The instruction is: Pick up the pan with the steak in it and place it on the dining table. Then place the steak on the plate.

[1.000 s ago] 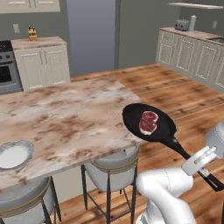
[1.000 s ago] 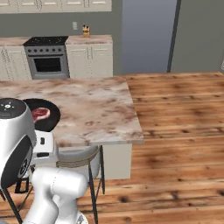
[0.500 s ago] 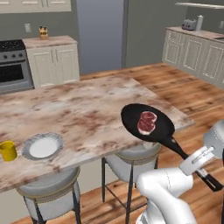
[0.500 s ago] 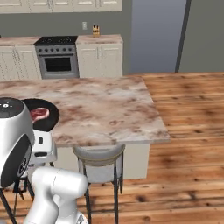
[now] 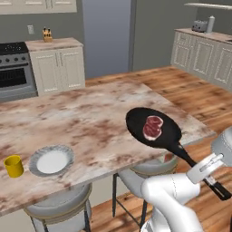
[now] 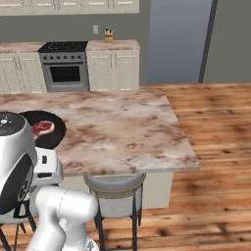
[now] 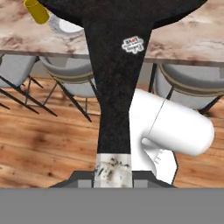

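Observation:
The black pan (image 5: pixel 156 131) hangs over the near right part of the dining table (image 5: pixel 86 118), with the red-pink steak (image 5: pixel 152 127) lying in it. Its long handle runs down and right into my gripper (image 5: pixel 205 170), which is shut on it. In the right base view the pan (image 6: pixel 49 132) and steak (image 6: pixel 42 128) show beside my arm, over the dining table (image 6: pixel 122 132). The hand view looks along the pan handle (image 7: pixel 114 87), clamped at the gripper (image 7: pixel 113 177). The white plate (image 5: pixel 51 161) rests near the table's front left, and the plate (image 7: pixel 65 26) also peeks past the pan.
A yellow cup (image 5: pixel 13 166) stands left of the plate. Grey stools (image 5: pixel 59 201) (image 6: pixel 115 188) sit under the table's near edge. A stove (image 5: pixel 13 68) and cream cabinets (image 5: pixel 59 68) line the far wall. Wooden floor (image 6: pixel 211 147) lies to the right.
The base has driven along the table, so the whole scene has shifted; the plate and yellow cup have come further into view. The pan stays held in the same pose.

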### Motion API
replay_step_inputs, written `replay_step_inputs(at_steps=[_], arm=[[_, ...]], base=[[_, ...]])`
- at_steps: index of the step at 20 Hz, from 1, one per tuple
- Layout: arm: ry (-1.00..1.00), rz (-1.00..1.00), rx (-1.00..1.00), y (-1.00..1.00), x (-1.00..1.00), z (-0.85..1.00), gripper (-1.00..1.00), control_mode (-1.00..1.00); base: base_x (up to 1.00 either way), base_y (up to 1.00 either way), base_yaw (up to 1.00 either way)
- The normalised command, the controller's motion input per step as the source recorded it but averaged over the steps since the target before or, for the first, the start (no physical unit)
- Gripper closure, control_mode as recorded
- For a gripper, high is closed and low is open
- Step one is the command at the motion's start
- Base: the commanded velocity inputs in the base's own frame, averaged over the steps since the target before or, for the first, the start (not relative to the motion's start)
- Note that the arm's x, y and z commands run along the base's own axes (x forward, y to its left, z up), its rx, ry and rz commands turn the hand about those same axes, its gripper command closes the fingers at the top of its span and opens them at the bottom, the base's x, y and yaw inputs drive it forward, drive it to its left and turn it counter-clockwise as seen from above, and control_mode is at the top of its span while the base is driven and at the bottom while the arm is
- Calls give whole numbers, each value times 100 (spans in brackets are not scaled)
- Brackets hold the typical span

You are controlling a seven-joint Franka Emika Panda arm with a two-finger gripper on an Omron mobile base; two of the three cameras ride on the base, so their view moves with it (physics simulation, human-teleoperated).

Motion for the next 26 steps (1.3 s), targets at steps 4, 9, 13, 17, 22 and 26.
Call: replay_step_inputs(at_steps=[4,9,13,17,22,26], arm=[[0,0,0,0,0,0,100,100],[1,-1,-5,26,45,-10,100,-100],[1,1,-12,31,44,-23,100,-100],[4,7,-17,41,44,-41,100,-100],[5,11,-7,19,35,-44,100,-100],[5,10,-1,13,37,-36,100,-100]], base=[[92,40,-2],[40,22,-1],[0,0,0],[0,0,0],[0,0,0],[0,0,0]])
